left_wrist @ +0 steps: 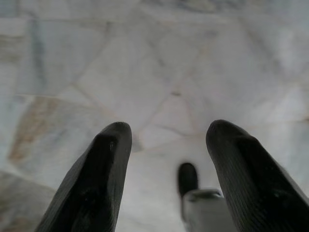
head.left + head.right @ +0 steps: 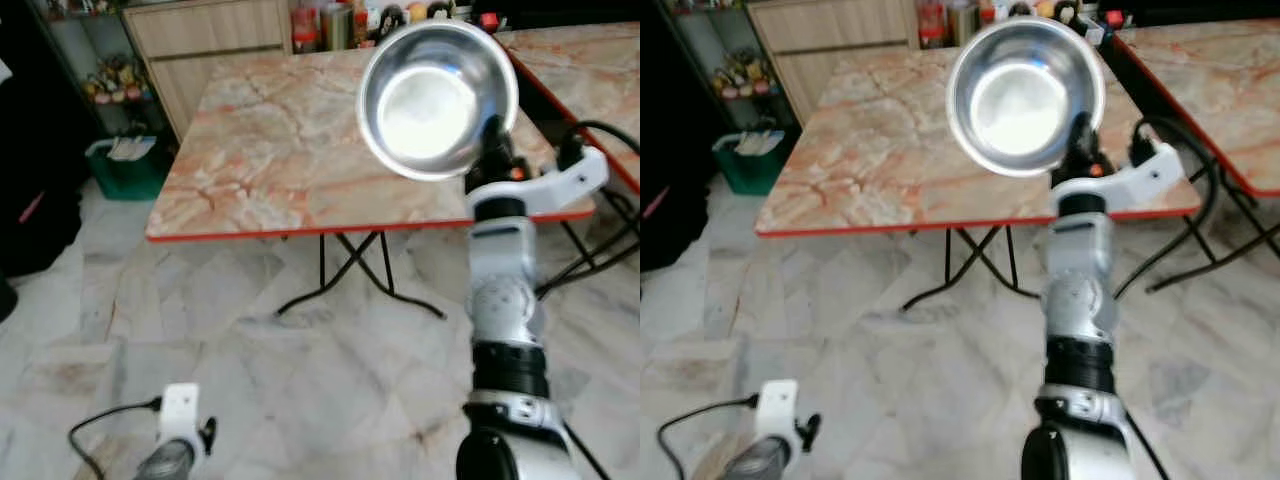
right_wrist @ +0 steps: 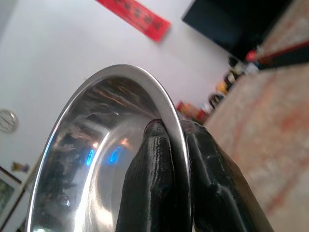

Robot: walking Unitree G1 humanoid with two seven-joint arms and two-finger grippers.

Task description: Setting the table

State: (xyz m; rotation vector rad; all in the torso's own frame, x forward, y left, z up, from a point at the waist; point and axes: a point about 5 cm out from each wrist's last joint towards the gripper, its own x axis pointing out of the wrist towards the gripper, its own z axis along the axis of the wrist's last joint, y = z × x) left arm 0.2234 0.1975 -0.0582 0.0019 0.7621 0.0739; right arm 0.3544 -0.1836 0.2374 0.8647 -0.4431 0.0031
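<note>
Marble floor (image 2: pixel 300 390) in pale veined tiles lies nearest, and the left tool (image 1: pixel 166 145) hangs low over it, released, its two black fingers (image 1: pixel 104 179) spread apart with bare floor between them. Right arm (image 2: pixel 505 300), silver with black joints, rises upright from the lower edge of the head views, a black cable looping off its wrist. Right tool (image 3: pixel 174 145) at the arm's top is clenched on the rim of a steel bowl (image 2: pixel 435 95): one finger (image 3: pixel 149 179) presses the inside wall, the other the outside. Bowl is held in the air, tipped so that its polished inside faces the head camera, in front of and above the near right part of the tabletop (image 2: pixel 270 150). Tabletop is orange-veined marble pattern with a red edge, on black folding legs. A second, like tabletop (image 2: pixel 590 70) stands just to its right. Behind, a green bin (image 2: pixel 125 165) sits on the floor at the left beside a wooden cabinet (image 2: pixel 205 40), with bottles and jars (image 2: pixel 335 25) crowded along the far edge.
</note>
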